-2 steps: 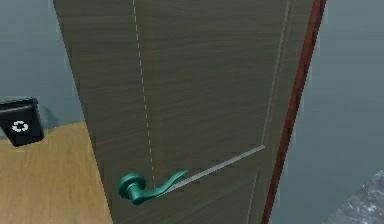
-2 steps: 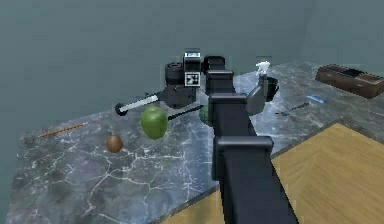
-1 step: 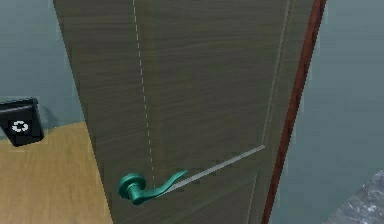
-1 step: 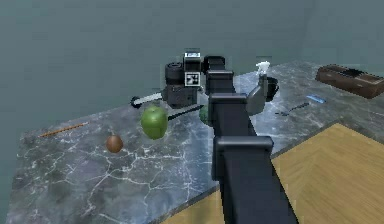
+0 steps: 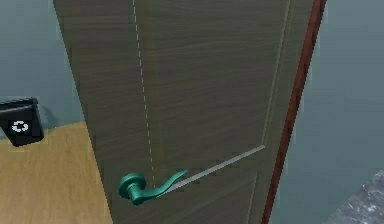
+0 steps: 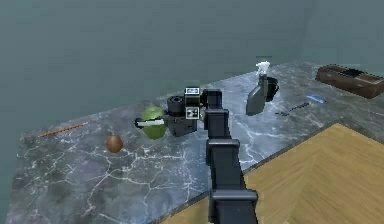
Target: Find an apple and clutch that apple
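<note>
A green apple [image 6: 154, 130] lies on the grey marble counter [image 6: 90, 180] in the arm side view, left of the middle. The dark arm rises from the bottom edge and ends at two white marked squares. Left of them the gripper [image 6: 147, 122] reaches to the apple, its thin fingers [image 6: 158, 121] lying across the fruit. I cannot tell whether the gripper holds anything, since the apple rests on the counter at its far end.
On the counter are a small brown round thing [image 6: 115, 144], a thin stick [image 6: 62, 130], a spray bottle [image 6: 262, 92] and a brown box [image 6: 348, 78]. A dark wooden door [image 5: 200, 90] with a teal handle [image 5: 150, 187] stands close ahead. A black bin [image 5: 20, 122] sits at the forward view's left.
</note>
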